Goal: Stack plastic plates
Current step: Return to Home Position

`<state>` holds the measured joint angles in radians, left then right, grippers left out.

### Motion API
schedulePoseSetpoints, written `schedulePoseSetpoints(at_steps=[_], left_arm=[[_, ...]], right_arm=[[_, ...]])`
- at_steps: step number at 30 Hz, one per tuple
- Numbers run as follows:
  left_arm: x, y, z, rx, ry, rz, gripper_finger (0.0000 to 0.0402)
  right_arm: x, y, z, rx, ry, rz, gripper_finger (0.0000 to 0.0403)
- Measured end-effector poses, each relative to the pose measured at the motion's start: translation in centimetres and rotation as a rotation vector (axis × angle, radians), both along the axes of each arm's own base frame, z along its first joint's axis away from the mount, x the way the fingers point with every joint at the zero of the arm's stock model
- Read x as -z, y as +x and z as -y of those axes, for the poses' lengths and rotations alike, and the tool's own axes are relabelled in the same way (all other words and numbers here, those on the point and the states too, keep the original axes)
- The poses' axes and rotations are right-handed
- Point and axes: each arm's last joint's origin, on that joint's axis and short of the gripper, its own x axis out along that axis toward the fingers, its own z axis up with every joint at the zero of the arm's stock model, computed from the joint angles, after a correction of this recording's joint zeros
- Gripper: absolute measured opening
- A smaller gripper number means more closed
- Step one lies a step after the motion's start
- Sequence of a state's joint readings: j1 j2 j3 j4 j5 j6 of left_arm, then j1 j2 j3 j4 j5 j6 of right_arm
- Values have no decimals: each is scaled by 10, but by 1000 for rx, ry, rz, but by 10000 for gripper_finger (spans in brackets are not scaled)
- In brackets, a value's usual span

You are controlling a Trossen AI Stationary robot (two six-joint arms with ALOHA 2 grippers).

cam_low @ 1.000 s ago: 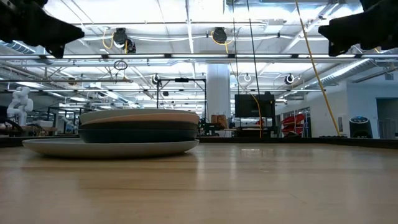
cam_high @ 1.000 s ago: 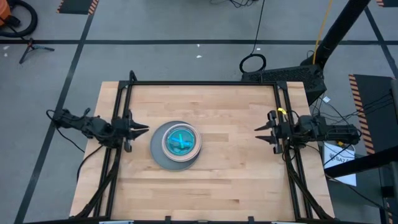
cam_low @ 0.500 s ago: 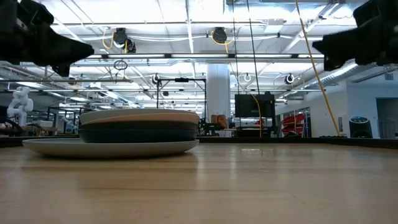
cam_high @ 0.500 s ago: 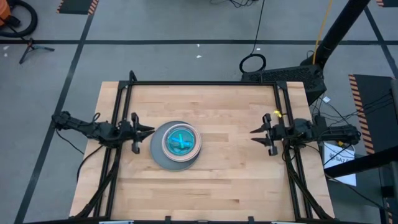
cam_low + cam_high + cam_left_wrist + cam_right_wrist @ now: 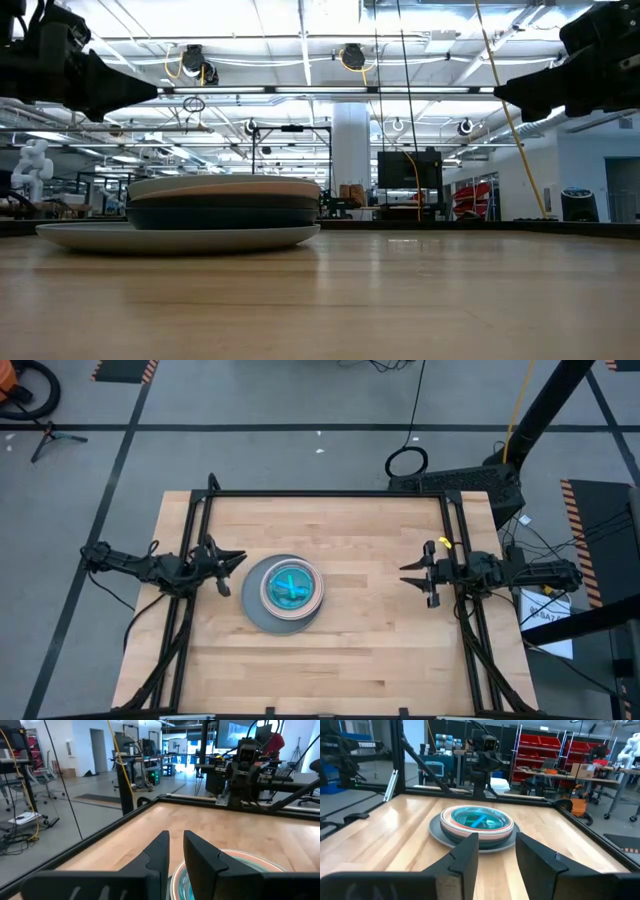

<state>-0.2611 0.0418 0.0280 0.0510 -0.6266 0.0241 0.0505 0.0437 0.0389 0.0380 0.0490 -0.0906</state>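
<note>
A stack of plates (image 5: 284, 592) was seen left of centre on the table (image 5: 380, 650). The left gripper (image 5: 228, 563) — narrowly parted, empty — was held just beside it; the right gripper (image 5: 412, 574), open and empty, well apart. The stack could be knocked askew by a low left swing.

Plate stack (image 5: 285, 588): lower plates covered from above, count unclear | left wrist view: stack partly behind fingers (image 5: 200, 862) | low view: left arm (image 5: 60, 70) and right arm (image 5: 590, 60) cut by edges
</note>
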Motion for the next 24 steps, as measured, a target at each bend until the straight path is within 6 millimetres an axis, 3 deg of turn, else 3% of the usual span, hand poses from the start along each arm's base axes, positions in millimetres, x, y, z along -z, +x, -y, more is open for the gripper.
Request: schedulePoseSetpoints(at_steps=[24], left_arm=[[1,0,0,0,1,-10,62]], right_arm=[[0,0,0,1,0,-3,125]])
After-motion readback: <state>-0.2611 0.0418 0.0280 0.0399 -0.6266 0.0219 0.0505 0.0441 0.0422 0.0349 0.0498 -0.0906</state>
